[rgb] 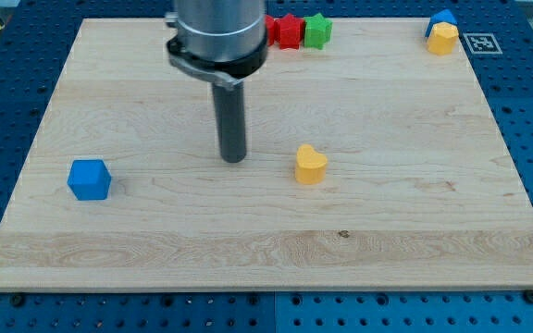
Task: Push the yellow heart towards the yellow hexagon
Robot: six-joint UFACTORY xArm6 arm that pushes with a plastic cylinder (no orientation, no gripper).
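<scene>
The yellow heart (pixel 310 164) lies near the middle of the wooden board, slightly towards the view's right. The yellow hexagon (pixel 442 39) sits at the view's top right corner, touching a blue block (pixel 443 18) just above it. My tip (pixel 234 158) rests on the board to the left of the yellow heart, about a block's width and a half away from it, not touching it. The rod stands upright under the arm's grey body.
A blue cube (pixel 89 178) sits at the view's left. A red block (pixel 286 30) and a green block (pixel 317 30) stand side by side at the top edge, partly behind the arm. A marker tag (pixel 481 43) lies off the board's top right corner.
</scene>
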